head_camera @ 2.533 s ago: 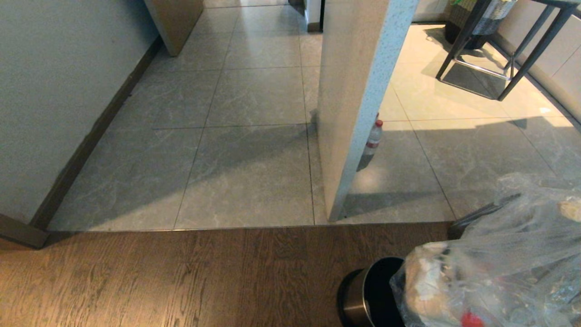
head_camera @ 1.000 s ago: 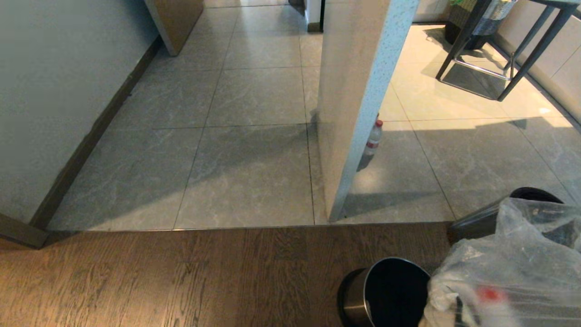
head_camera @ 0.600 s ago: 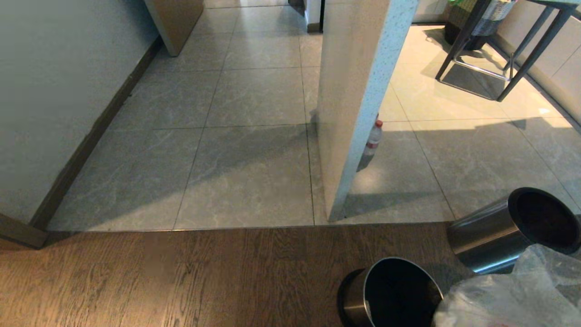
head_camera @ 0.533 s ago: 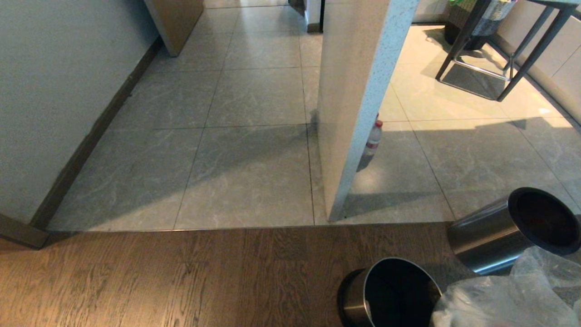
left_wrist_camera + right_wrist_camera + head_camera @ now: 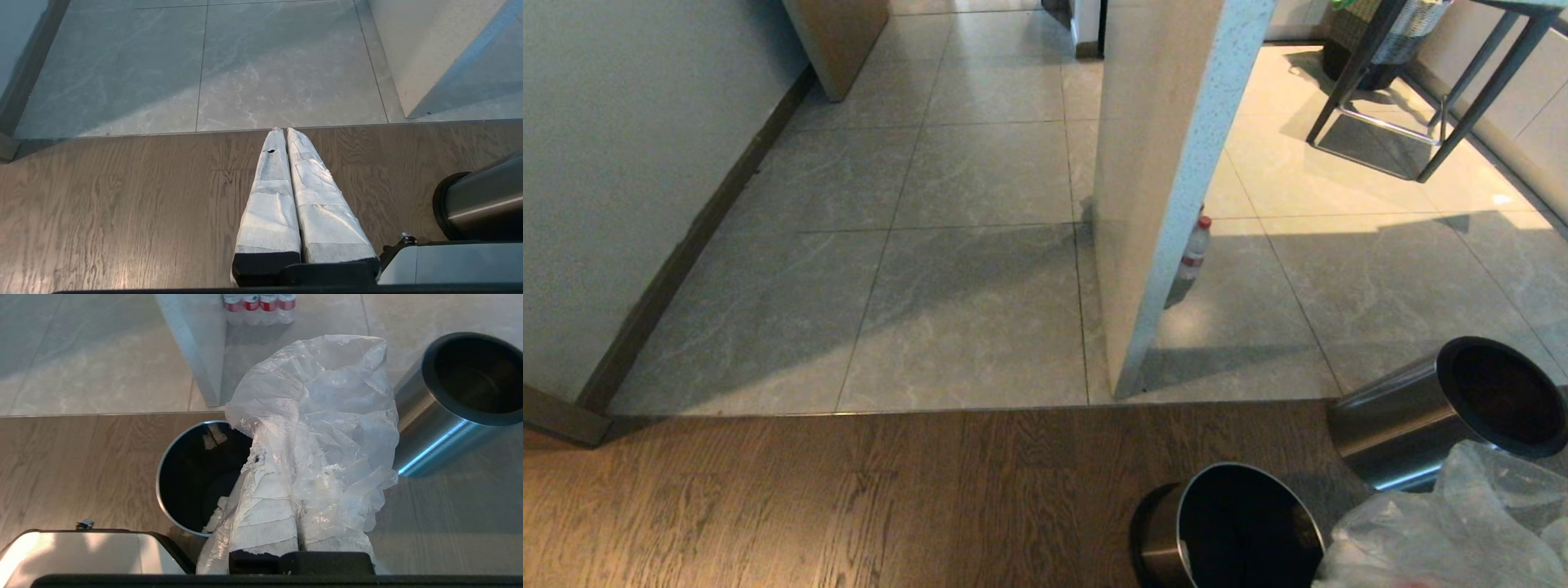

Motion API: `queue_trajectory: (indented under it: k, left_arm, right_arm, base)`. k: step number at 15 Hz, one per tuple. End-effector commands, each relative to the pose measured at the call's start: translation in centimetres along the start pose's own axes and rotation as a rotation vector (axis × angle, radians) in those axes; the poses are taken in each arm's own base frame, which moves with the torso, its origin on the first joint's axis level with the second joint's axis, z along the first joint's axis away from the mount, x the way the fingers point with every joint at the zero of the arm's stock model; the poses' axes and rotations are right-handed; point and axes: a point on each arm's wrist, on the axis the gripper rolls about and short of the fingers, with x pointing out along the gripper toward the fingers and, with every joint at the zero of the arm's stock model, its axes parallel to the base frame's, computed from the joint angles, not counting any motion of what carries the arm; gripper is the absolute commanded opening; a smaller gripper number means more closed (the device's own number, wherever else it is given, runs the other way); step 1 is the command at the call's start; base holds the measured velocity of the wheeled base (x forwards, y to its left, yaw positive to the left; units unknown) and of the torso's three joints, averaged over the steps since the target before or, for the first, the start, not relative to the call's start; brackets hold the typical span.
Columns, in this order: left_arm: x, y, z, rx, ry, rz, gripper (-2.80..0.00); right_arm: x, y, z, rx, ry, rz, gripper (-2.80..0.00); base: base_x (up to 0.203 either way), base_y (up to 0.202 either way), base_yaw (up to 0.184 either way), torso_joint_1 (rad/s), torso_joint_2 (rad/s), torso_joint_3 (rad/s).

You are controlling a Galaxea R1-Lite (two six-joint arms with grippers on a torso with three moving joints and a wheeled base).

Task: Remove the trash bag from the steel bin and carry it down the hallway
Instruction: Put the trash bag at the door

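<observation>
The right gripper (image 5: 292,465) has its taped white fingers (image 5: 265,506) pressed together on the gathered neck of the trash bag (image 5: 322,416), so the clear crinkly plastic billows up and over the fingertips and hides them; in the head view only the top of the bag (image 5: 1437,531) shows, at the near right corner of the wood-plank floor (image 5: 809,498), with a hint of red at its lower edge. The bag is clear of both bins. One steel bin (image 5: 1160,531) stands upright on the planks just beside the bag, its mouth open and dark, a few pale scraps visible inside it in the right wrist view (image 5: 171,490). A second steel bin (image 5: 1396,416) with a thick black ring rim stands upright near the far right edge of the wood floor, its mouth open upward, the bag's plastic overlapping its lower side in the head view. The left gripper (image 5: 282,134) hangs over the bare planks, close to the seam with the tiles, its two wrapped fingers (image 5: 269,196) closed against each other with nothing between them. Beyond the seam the hallway (image 5: 947,269) runs ahead with glossy grey marbled tiles, a white wall (image 5: 613,180) and dark skirting on the left. A pale partition wall (image 5: 1160,163) divides the tiled area, and a red-capped bottle (image 5: 1195,249) stands upright just beside its right face
</observation>
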Motion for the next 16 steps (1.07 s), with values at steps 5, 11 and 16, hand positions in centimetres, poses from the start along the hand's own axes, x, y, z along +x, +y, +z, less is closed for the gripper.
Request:
queue_trajectory:
  k: [5,11,16]
  left_arm:
    - [0.00,0.00,0.00,-0.001,0.000,0.000,-2.80]
    - [0.00,0.00,0.00,-0.001,0.000,0.000,-2.80]
    - [0.00,0.00,0.00,-0.001,0.000,0.000,-2.80]
  right_arm:
    - [-0.01,0.00,-0.14,0.006,0.001,0.001,-2.80]
    - [0.00,0.00,-0.12,0.009,0.001,0.001,-2.80]
    - [0.00,0.00,-0.12,0.006,0.001,0.001,-2.80]
  base:
    - [0.000,0.000,0.000,0.000,0.00,0.000]
    - [0.000,0.000,0.000,0.000,0.00,0.000]
    - [0.000,0.000,0.000,0.000,0.00,0.000]
